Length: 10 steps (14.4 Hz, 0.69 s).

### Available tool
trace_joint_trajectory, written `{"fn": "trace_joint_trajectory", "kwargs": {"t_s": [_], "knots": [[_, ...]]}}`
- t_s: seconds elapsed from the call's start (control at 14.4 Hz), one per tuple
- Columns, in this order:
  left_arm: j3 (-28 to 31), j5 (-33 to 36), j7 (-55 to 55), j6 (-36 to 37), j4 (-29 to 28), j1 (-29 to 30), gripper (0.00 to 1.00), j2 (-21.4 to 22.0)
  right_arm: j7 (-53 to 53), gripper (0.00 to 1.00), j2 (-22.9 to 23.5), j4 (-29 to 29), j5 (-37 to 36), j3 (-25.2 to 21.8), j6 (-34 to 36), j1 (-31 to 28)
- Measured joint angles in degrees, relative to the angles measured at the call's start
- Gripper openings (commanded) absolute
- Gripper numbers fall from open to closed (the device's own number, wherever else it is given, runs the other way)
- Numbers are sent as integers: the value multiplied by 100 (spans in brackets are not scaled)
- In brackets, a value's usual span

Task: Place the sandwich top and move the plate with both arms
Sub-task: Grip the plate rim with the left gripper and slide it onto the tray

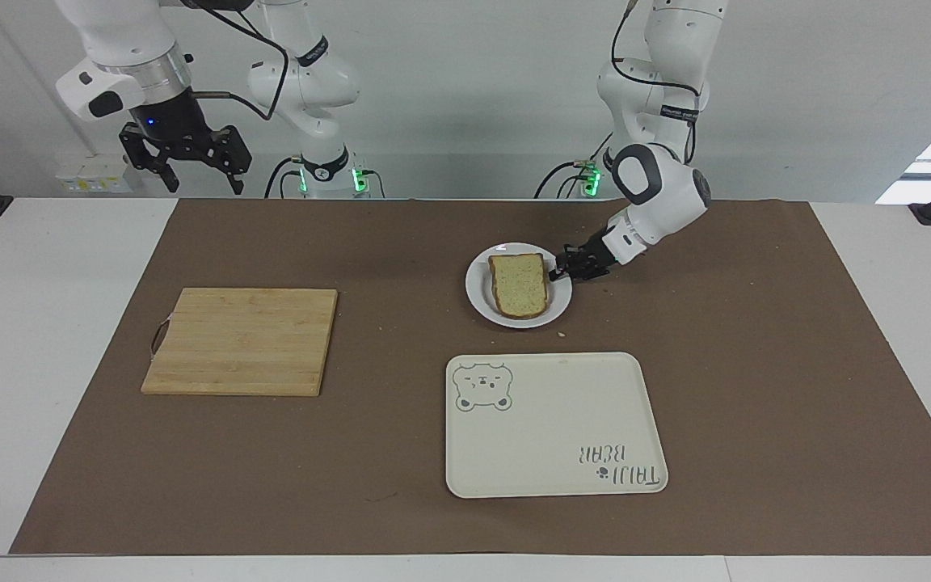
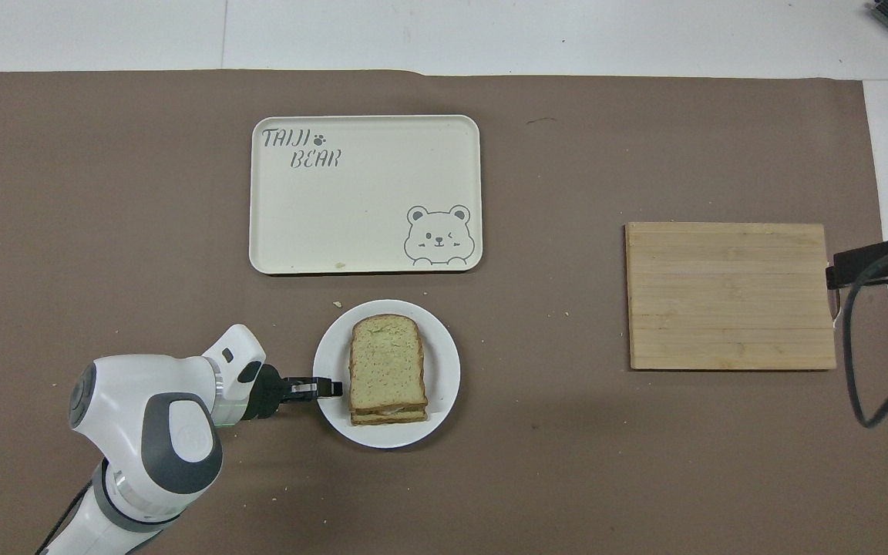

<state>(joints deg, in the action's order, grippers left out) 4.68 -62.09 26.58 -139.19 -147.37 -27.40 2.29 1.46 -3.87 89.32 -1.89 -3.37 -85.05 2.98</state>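
Observation:
The sandwich top point(image 1: 520, 284) lies flat on a stacked sandwich on the small white plate point(image 1: 478, 293), in the middle of the brown mat. In the overhead view the sandwich top point(image 2: 385, 356) covers the layers under it, and the plate point(image 2: 444, 364) shows all round it. My left gripper point(image 1: 560, 273) is low at the plate's rim on the left arm's side, its fingers closing on that rim; it also shows in the overhead view point(image 2: 324, 385). My right gripper point(image 1: 183, 162) hangs open and empty high at the right arm's end, waiting.
A cream tray with a bear drawing point(image 1: 554, 420) lies farther from the robots than the plate. A wooden cutting board point(image 1: 239, 339) lies toward the right arm's end. The bases of my two arms, with green lights point(image 1: 312, 97), stand at the robots' end of the table.

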Motion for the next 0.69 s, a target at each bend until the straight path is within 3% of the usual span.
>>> {"fn": "trace_joint_trajectory", "kwargs": {"t_s": [0.42, 0.69], "knots": [[39, -92, 8, 116, 70, 18, 0, 28, 0, 100, 0, 0, 0, 0, 0, 0], [100, -93, 60, 795, 382, 437, 0, 22, 0, 100, 0, 0, 0, 0, 0, 0]]}}
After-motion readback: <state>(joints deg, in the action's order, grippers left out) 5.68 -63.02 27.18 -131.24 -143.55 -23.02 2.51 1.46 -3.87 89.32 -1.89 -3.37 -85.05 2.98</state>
